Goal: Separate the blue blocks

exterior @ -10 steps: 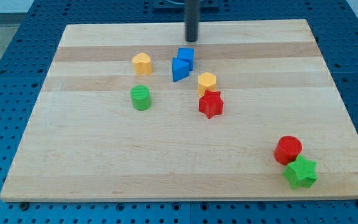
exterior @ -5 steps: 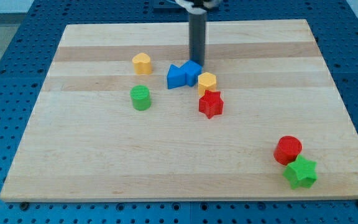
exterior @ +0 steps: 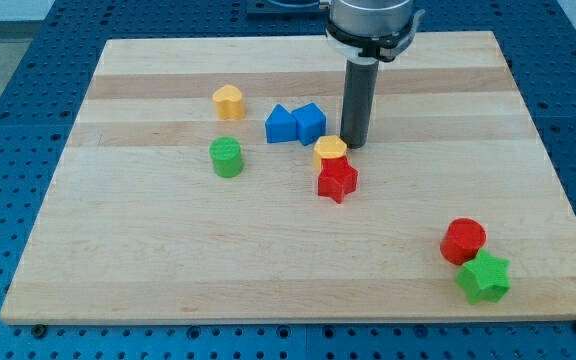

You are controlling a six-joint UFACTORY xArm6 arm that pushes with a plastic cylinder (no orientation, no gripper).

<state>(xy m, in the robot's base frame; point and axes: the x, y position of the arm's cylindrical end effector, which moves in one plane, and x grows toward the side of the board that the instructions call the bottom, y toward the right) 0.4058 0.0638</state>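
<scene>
Nearest, the green star and red cylinder sit aside. Farther, my tip, grasping nothing, stands beside the yellow hexagon. The blue blocks touch: separation is not yet done.

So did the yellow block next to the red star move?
Yes. The yellow hexagon block slid toward the view's bottom, judged against the wood stripes, and now touches the red star. My tip stands at its right.
</scene>
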